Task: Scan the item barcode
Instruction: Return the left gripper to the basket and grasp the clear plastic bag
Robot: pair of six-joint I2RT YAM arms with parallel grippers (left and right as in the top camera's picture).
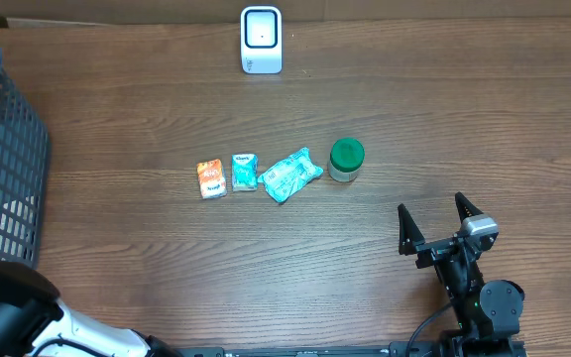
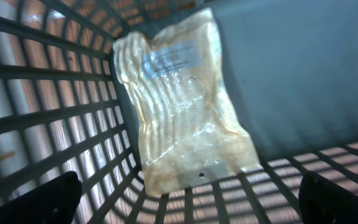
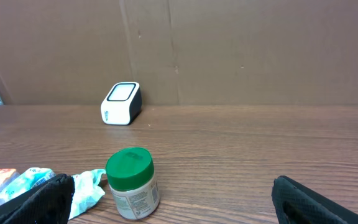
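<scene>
Scanner: the white scanner (image 1: 261, 40) stands upright at the far edge of the table (image 1: 444, 119), its window facing the arms, so a barcode can be held up in front of it.
Items: four lie in a row mid-table, well short of the scanner: orange packet (image 1: 211, 178), teal packet (image 1: 244, 172), crumpled pouch (image 1: 290, 175), green-lidded jar (image 1: 346, 159). The row puts each within reach of the right arm.
Likely next item: the jar, I judge, since it is the end nearest the right gripper (image 1: 436, 224); the task names none.
Right gripper: jaws spread wide and empty, above the table, near the jar but apart from it. The wrist view has the jar just left of centre, which suits an approach.
Left gripper: left gripper (image 2: 197, 202) is wide and empty, aimed down into the grey basket (image 1: 8, 169) at the table's left.
Basket: a clear, yellowish bag (image 2: 179, 106) lies flat on the bottom inside; probably the drop place for scanned goods.
Progress: no row item is lifted or at the scanner yet.
Hard to see: no barcode is readable; the jar's label is too small and the bag's label blurred. Overhead, the left gripper's fingers cannot be made out, and the basket is cut off at the frame edge.
</scene>
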